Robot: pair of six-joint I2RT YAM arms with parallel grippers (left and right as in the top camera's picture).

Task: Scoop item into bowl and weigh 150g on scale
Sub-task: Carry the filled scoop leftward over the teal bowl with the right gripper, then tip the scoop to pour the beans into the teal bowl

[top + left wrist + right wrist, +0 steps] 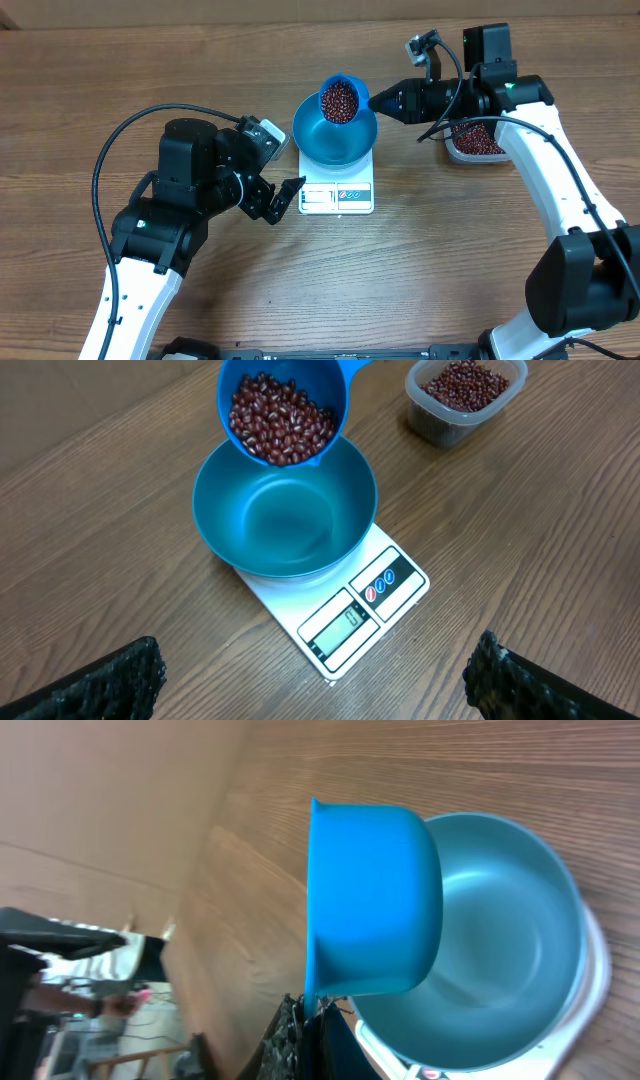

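Right claw [376,100], pinching the blue scoop [340,98], tilts beans [280,422] over the bowl [322,140] on the scale [338,197] for weighing; left claw [284,197] hangs spread nearby

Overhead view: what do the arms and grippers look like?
The left arm and right arm have white links, bulky black joints and looping black cables. The left gripper and right gripper are black; the left's jaws look rough-textured. A small green light glows near the right wrist.
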